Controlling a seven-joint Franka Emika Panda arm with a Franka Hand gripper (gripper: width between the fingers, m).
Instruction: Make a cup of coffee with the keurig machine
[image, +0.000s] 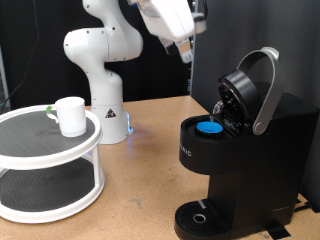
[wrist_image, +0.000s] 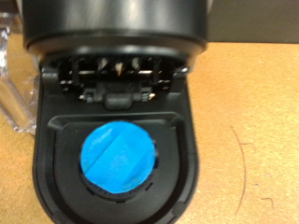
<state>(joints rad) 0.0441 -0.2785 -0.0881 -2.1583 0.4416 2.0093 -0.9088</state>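
The keurig machine (image: 255, 150) stands at the exterior view's right with its lid (image: 243, 92) swung up and open. A pod with a blue top (image: 209, 126) sits in the open chamber. In the wrist view the same blue pod (wrist_image: 119, 159) lies in the round holder of the keurig machine (wrist_image: 56, 159), below the raised lid. The cup (image: 71, 115), a white mug, stands on a white round stand (image: 40, 150) at the exterior view's left. My gripper (image: 186, 52) hangs high above and left of the machine, touching nothing. Its fingers do not show in the wrist view.
The arm's white base (image: 105, 110) stands behind the stand on a brown table (image: 140, 190). The stand has two tiers. The machine's round drip tray (image: 200, 218) at the bottom holds nothing. A black curtain closes off the back.
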